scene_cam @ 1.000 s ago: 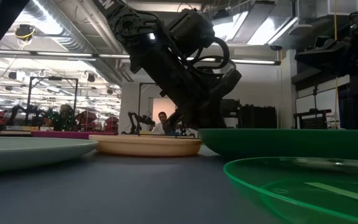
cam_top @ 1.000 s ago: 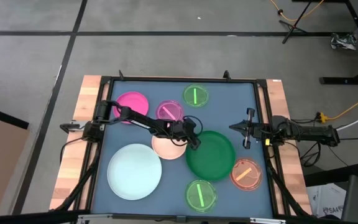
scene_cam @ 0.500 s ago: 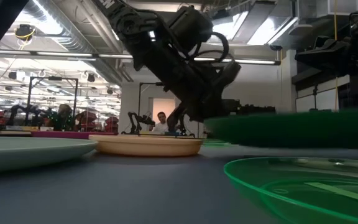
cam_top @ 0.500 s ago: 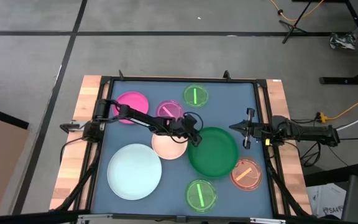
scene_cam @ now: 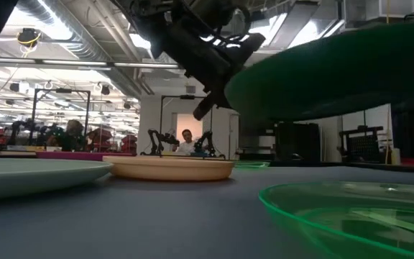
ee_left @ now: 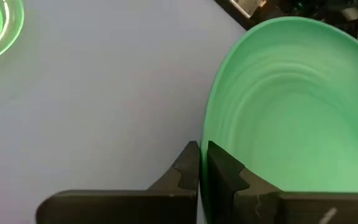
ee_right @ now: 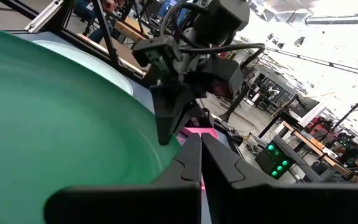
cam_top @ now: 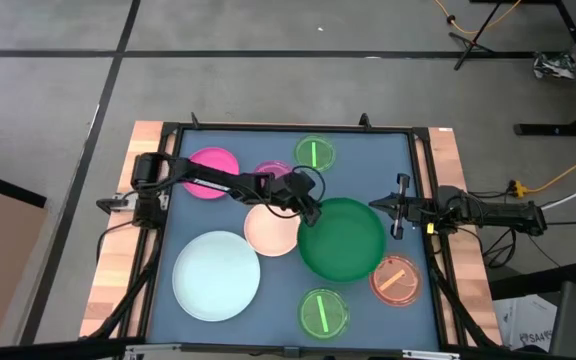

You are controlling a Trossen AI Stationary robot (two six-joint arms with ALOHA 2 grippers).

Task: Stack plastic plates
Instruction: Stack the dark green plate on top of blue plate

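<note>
We record the large dark green plate [cam_top: 343,239] as our landmark, held clear of the blue table mat [cam_top: 363,185] and tilted in the low view, its rim pinched by the left gripper [cam_top: 313,213] at the edge nearest the cream plate [cam_top: 271,230]; the left wrist view shows both fingers [ee_left: 188,169] clamped tight across that rim. Just beside the green plate lies the cream plate, and beyond that the large pale blue-white plate [cam_top: 216,275]. We list a small orange plate [cam_top: 397,280] partly under the green plate's edge, a small translucent green plate [cam_top: 323,312] near it, another small green plate [cam_top: 314,153], a small pink plate [cam_top: 273,172] under the left arm, and a magenta plate [cam_top: 212,173] well apart. The right gripper [cam_top: 398,206] waits near the green plate, fingers closed on nothing
</note>
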